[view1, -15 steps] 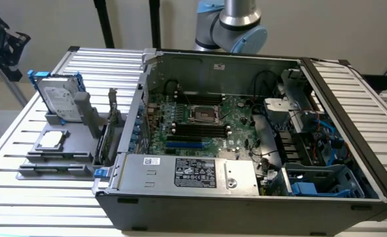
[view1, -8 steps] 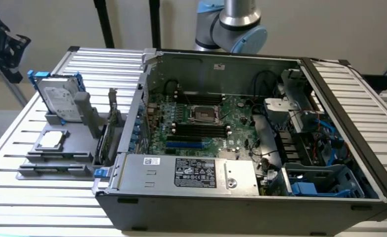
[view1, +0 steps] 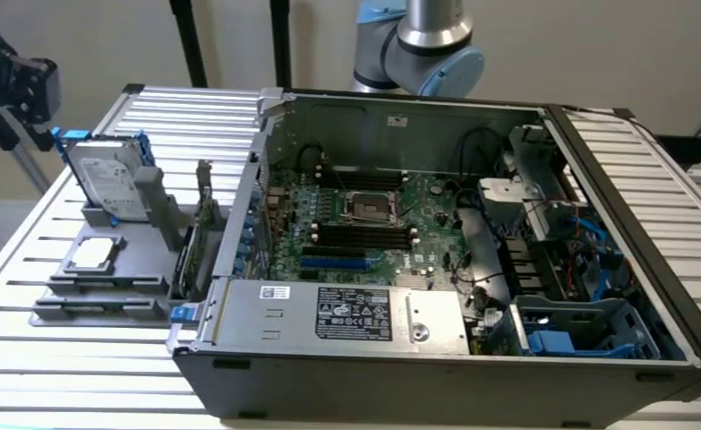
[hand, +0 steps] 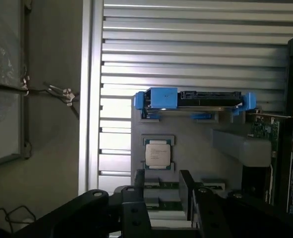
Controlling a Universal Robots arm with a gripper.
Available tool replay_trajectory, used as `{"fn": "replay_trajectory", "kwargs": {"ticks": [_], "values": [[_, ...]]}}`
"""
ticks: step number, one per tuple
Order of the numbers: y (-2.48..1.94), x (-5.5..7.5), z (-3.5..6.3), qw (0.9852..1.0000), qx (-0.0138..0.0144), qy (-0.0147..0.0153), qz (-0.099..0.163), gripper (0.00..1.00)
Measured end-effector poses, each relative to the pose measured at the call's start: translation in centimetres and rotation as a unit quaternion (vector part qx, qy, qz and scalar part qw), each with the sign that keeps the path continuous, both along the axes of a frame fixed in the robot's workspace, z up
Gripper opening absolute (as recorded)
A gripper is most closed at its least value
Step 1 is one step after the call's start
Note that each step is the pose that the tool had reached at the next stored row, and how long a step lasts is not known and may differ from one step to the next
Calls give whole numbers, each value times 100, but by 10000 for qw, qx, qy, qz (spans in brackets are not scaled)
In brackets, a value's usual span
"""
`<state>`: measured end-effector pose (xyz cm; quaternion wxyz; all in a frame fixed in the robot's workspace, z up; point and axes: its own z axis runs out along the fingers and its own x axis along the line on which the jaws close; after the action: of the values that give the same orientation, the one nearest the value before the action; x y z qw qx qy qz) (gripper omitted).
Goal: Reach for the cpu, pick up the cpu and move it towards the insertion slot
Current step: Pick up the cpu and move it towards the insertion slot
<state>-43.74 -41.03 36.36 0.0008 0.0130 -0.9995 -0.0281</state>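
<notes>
Wrist view: fingers nearest, part open, nothing held, over holder | cpu flat in holder pocket, near fingers, untouched | hard drive on edge beyond cpu | Exterior view: cpu in holder on bench, at the exterior view's left of case | slot inside case, well apart from cpu

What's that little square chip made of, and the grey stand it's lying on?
The cpu: likely metal on top, a silvery matte lid with printed text, and a paler rim that may be circuit board. The grey holder: probably plastic, dull, uniform and moulded-looking.
</notes>
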Motion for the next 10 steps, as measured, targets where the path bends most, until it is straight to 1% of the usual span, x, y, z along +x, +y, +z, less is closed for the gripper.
{"fn": "replay_trajectory", "kwargs": {"ticks": [3,4,5,7,8,10], "values": [[0,-2,-12,10000,-1,4,31,59],[0,-3,-17,10000,-1,6,39,59],[0,-3,-24,10000,-1,9,47,65],[0,-3,-60,10000,-1,9,53,65],[0,-3,-77,10000,0,9,55,71],[0,-3,-113,10000,-1,9,57,71]]}}
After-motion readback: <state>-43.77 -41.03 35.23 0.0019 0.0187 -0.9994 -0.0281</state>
